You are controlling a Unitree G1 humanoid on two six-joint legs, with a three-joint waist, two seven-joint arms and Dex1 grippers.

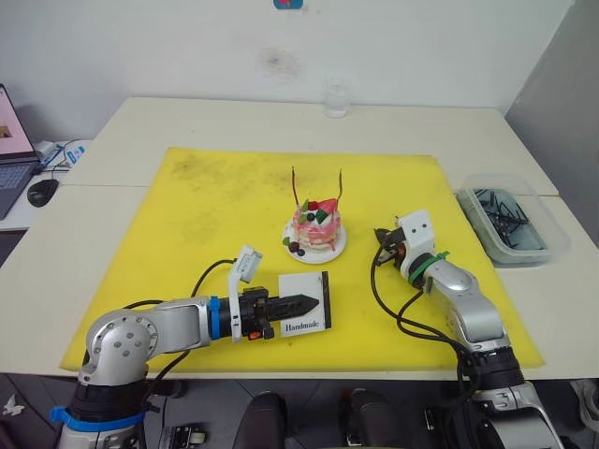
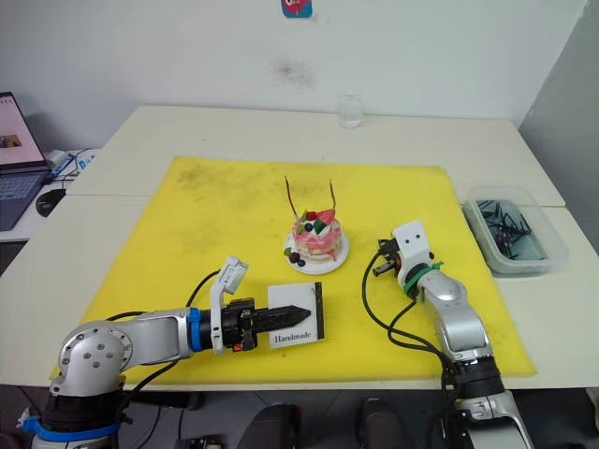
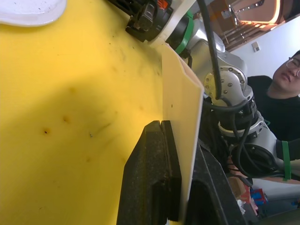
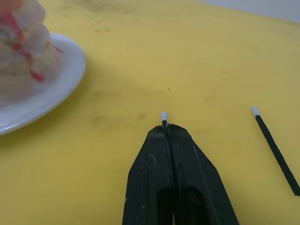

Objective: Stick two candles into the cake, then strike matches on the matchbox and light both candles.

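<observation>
The cake (image 1: pixel 317 227) sits on its white plate (image 1: pixel 329 251) in the middle of the yellow mat. Two thin candles (image 1: pixel 295 187) (image 1: pixel 339 184) stand upright in it. At the front of the mat, my left gripper (image 1: pixel 298 302) is shut on the white "Handmade" matchbox (image 1: pixel 309 290), held tilted up on edge in the left wrist view (image 3: pixel 180 112). My right gripper (image 4: pixel 167 127), just right of the plate, is shut on a match whose white tip (image 4: pixel 163 115) pokes out past the fingertips. A second match (image 4: pixel 275 150) lies on the mat beside it.
A clear bin (image 1: pixel 552 224) of dark sticks stands right of the yellow mat (image 1: pixel 206 215). There is a glass (image 1: pixel 337 98) at the table's back and a laptop (image 1: pixel 11 150) and mouse (image 1: pixel 42 192) at the far left. A person (image 3: pixel 286 79) sits behind the robot.
</observation>
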